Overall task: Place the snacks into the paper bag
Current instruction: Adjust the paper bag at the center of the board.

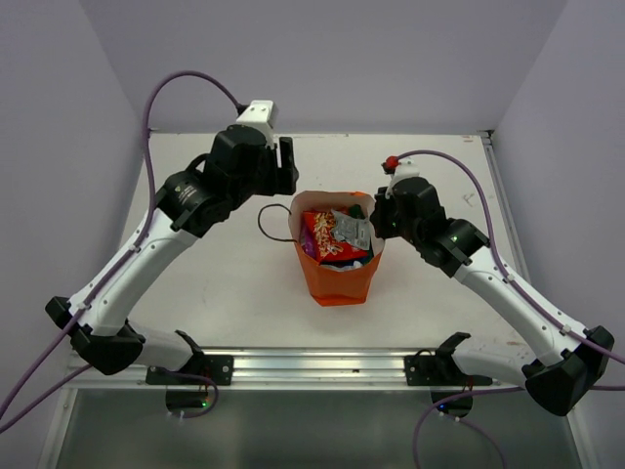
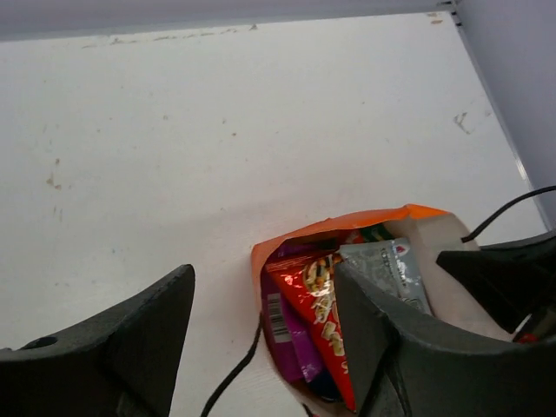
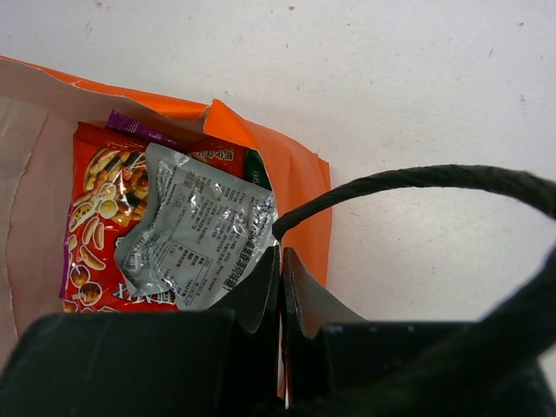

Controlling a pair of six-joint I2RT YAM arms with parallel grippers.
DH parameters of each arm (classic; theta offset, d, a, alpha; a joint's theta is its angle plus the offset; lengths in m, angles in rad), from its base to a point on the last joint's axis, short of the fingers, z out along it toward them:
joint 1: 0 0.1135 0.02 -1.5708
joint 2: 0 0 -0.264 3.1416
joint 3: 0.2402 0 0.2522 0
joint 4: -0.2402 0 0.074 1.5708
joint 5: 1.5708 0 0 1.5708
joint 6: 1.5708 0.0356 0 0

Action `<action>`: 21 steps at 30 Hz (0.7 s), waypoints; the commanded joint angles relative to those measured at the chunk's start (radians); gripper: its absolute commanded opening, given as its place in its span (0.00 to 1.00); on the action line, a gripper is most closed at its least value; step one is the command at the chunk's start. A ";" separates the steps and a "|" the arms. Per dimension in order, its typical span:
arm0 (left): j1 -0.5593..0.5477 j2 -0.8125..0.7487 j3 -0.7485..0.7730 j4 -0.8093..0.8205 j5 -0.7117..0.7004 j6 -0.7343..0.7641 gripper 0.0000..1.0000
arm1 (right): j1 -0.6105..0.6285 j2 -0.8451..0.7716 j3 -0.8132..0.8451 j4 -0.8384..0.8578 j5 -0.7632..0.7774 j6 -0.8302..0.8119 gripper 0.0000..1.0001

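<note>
Task looks about done: the orange paper bag [image 1: 337, 278] stands upright mid-desk and I spot no packet lying out on the desk [image 1: 225, 283]. In the bag: red packet [image 1: 317, 234] on the left side, silver-grey packet [image 1: 350, 230] lying on top of it, magenta-purple packet [image 2: 291, 334] tucked along the left wall, and a green packet [image 3: 256, 165] edge at the far right corner. There's something dark low down, maybe the blue one, can't confirm. My left fingers [image 2: 130, 347] are spread wide and hold nothing, hovering just far-left of the bag. My right fingers [image 3: 252, 295] are clenched on the bag's right rim beside the black cord handle [image 3: 417, 178]. What's left, I'd judge, is to grip the left rim too, then let go and back off.
</note>
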State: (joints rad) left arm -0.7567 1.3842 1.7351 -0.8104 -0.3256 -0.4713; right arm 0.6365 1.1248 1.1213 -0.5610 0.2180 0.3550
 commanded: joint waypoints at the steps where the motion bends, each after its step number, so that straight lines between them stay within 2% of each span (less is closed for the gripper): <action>1: 0.046 -0.019 -0.043 -0.091 0.037 0.025 0.70 | -0.001 -0.008 0.015 0.012 0.024 -0.004 0.04; 8: 0.060 -0.005 -0.178 -0.056 0.140 0.013 0.72 | -0.001 -0.002 0.009 0.019 0.018 -0.002 0.04; 13: 0.059 0.015 -0.273 0.023 0.267 -0.012 0.64 | -0.001 0.003 0.008 0.023 0.018 -0.005 0.04; 16: 0.060 0.038 -0.304 0.054 0.318 -0.021 0.56 | 0.000 0.004 0.002 0.026 0.014 -0.005 0.04; 18: 0.059 0.052 -0.310 0.068 0.321 -0.024 0.44 | -0.001 0.009 0.000 0.029 0.014 -0.004 0.04; 19: 0.059 0.056 -0.307 0.070 0.321 -0.024 0.32 | -0.001 0.015 0.000 0.030 0.014 -0.004 0.04; 21: 0.059 0.064 -0.287 0.070 0.313 -0.023 0.21 | 0.000 0.024 0.008 0.029 0.015 -0.005 0.04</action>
State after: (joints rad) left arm -0.7025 1.4502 1.4273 -0.8036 -0.0467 -0.4934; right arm 0.6365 1.1309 1.1213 -0.5579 0.2176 0.3550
